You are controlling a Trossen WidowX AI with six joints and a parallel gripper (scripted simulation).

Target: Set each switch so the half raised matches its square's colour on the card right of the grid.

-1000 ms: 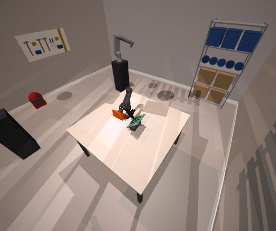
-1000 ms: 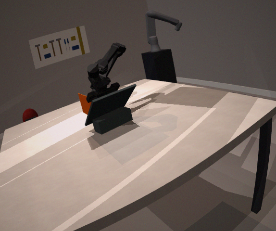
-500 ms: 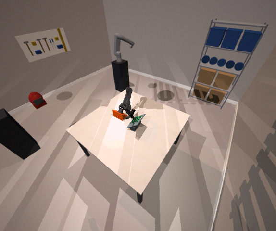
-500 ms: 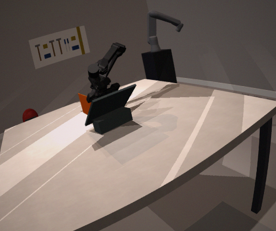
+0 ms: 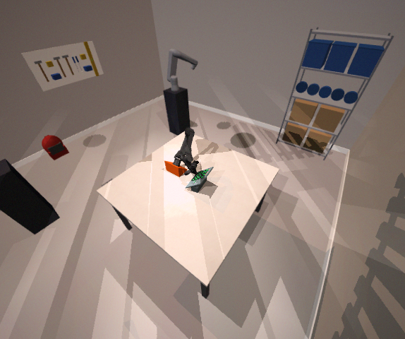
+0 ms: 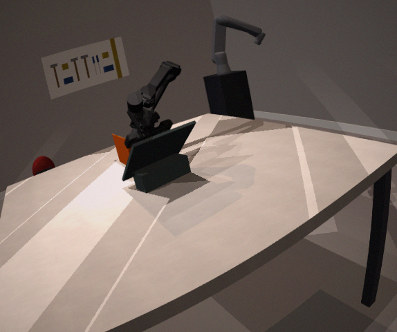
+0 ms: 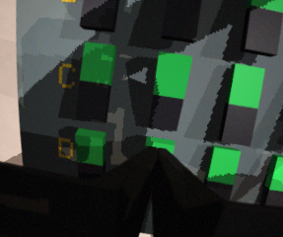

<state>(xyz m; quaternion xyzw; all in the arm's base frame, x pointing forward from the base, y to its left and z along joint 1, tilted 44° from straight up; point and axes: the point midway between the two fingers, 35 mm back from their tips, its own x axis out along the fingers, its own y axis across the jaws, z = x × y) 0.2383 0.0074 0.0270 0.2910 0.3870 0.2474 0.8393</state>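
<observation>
Arm bent low over tilted panel (image 5: 200, 177)
Jaws clenched, empty, tip at a row-D rocker switch (image 7: 160, 145); blocky green-and-grey halves.

Tilted panel (image 5: 199, 177) of green-and-grey switches (image 7: 172, 92)

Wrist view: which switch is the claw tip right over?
The second switch in row D, next right of the one beside the yellow D label. The shut claw covers its near half; only a green sliver shows.

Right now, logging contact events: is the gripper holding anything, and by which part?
Nothing is held. The gripper is shut empty, its tip low over the switch panel near row D.
</observation>
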